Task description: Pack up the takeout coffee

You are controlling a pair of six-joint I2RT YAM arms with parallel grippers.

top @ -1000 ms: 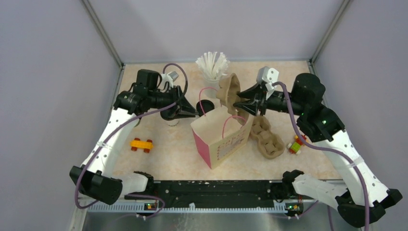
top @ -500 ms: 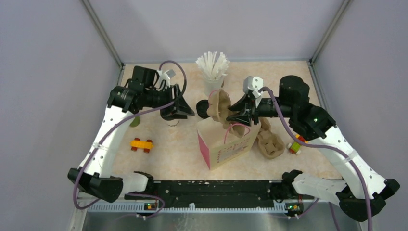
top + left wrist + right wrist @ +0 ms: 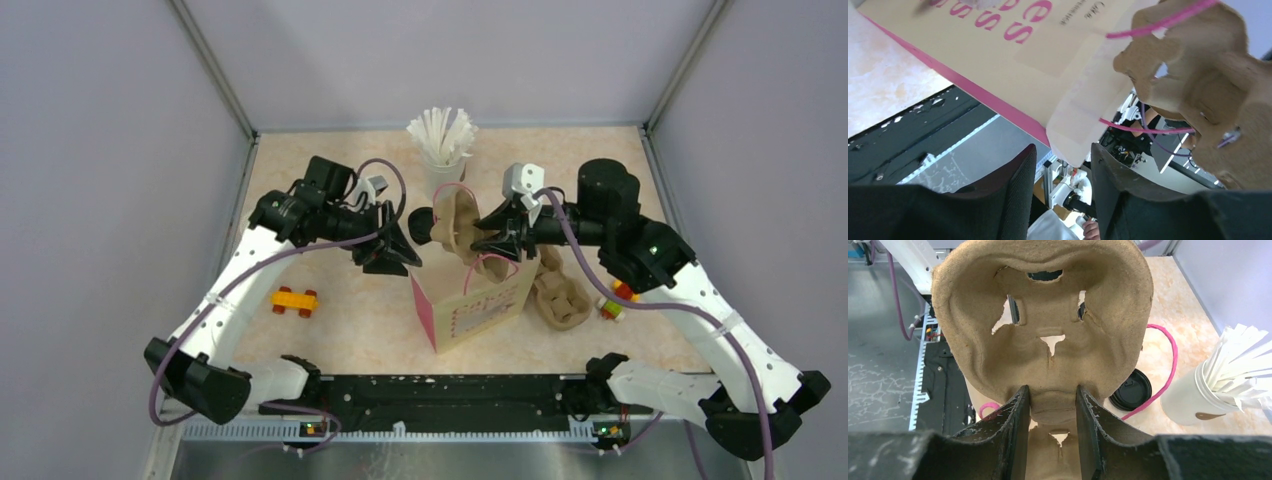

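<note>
The takeout coffee [image 3: 421,220] shows as a black lid on the table just behind the paper bag [image 3: 478,300]; the right wrist view has it [image 3: 1132,389] too, beyond the carrier. My right gripper [image 3: 480,238] [image 3: 1053,390] is shut on a brown pulp cup carrier [image 3: 455,222] [image 3: 1043,325], held upright over the bag's open top. My left gripper [image 3: 406,262] [image 3: 1063,150] is open at the bag's upper left corner. In the left wrist view that corner of the bag [image 3: 998,65] pokes between the fingertips, and I cannot tell whether it touches them.
A white cup of straws [image 3: 441,150] [image 3: 1193,395] stands at the back. A second pulp carrier [image 3: 560,295] lies right of the bag. A yellow-and-orange toy block [image 3: 294,300] lies front left. Another small toy [image 3: 613,300] lies by the right arm.
My left gripper has opened and moved toward the front, to the bag's corner. The right gripper has brought the carrier left and lower over the bag, then held still.
</note>
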